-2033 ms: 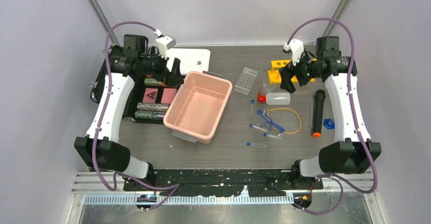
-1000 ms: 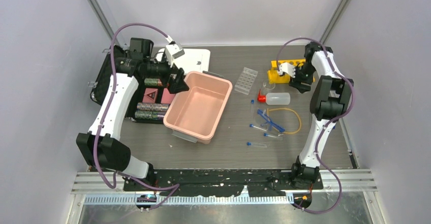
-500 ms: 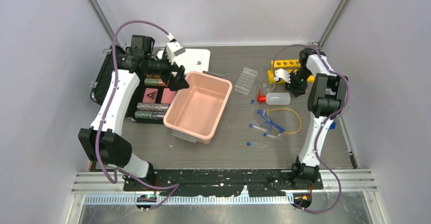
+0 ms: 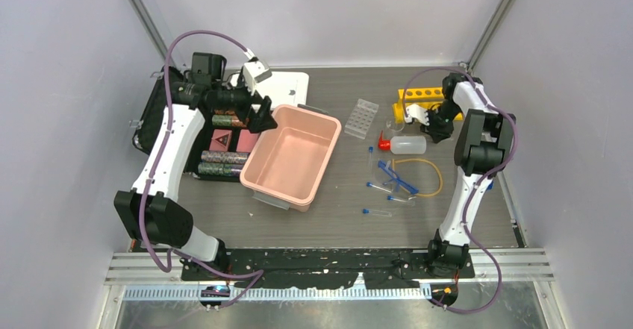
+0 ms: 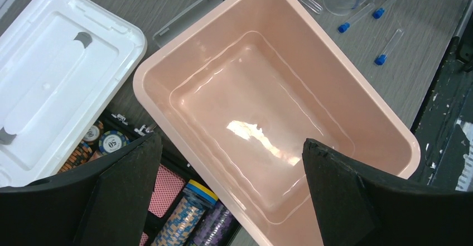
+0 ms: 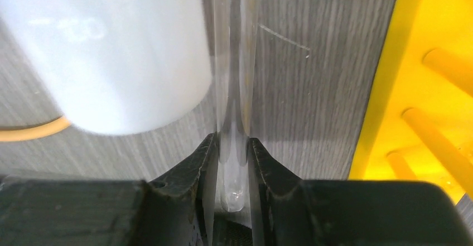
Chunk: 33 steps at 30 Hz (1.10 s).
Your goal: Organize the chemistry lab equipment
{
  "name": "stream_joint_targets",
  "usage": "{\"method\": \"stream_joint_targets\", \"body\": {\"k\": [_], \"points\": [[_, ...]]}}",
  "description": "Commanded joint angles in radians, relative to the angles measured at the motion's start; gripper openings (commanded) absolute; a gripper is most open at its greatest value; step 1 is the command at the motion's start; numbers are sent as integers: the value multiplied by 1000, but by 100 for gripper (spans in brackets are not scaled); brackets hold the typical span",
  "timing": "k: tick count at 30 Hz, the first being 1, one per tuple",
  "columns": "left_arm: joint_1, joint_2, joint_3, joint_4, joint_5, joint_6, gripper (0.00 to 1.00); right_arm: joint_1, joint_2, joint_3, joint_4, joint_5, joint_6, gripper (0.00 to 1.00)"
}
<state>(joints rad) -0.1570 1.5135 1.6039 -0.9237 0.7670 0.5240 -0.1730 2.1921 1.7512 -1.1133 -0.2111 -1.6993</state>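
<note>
My right end effector (image 6: 233, 144) gripped the rounded end of a clear tube (image 6: 234, 62) on the table (image 6: 301, 90), between the white squeeze bottle (image 6: 111, 51) and yellow tube rack (image 6: 424, 78). My left end effector (image 5: 228, 143) stood wide open and empty above the pink tub (image 5: 167, 67).

Empty pink plastic tub (image 4: 292, 157), its lid and a poker set sitting on the grey wood-grain bench (image 4: 328, 217)

The tub is standing open and tilted askew to the bench edges, a grey latch (image 5: 184, 17) sticking out at its far rim. The white lid (image 4: 287, 84) is lying flat just behind its far left corner. A black case (image 4: 160, 120) is lying open along the tub's left side, holding rows of poker chips (image 5: 184, 218) and red card decks (image 4: 222, 139).
</note>
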Motion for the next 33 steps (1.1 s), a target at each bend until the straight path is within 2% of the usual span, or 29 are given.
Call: {"method": "stream_joint_targets", "body": {"k": [1,5,10,13,15,16,19,20,21,22,25,29,33], "points": [[-3,-57,-31,84,-13,-18,97,-20,-149,-16,-57,-38,-42,8],[-3,-60,-43,128,-25,-45,97,-29,-218,2,-94,-77,-19,5],[-3,-51,-31,170,-108,-78,97,-29,-299,54,-117,-157,68,5],[-1,-65,-36,224,-99,-129,99,-21,-331,134,-144,-271,165,5],[-1,-75,-36,278,-39,-188,100,2,-347,225,-176,-384,298,5],[-1,-79,-37,317,-3,-233,100,12,-351,255,-179,-429,420,5],[-2,-81,-48,506,105,-401,100,80,-388,354,-92,-639,707,5],[-5,-75,-50,584,145,-496,99,94,-402,351,7,-700,863,5],[-7,-66,-48,658,174,-585,98,126,-435,323,62,-728,946,5],[-13,-56,-35,728,198,-660,97,142,-454,298,195,-773,1104,5],[-49,-13,18,904,227,-857,95,234,-566,103,494,-806,1459,5],[-105,42,61,1132,233,-1102,94,329,-676,-141,1015,-806,1820,5],[-163,86,76,1249,214,-1227,91,397,-701,-239,1241,-790,2011,5]]}}
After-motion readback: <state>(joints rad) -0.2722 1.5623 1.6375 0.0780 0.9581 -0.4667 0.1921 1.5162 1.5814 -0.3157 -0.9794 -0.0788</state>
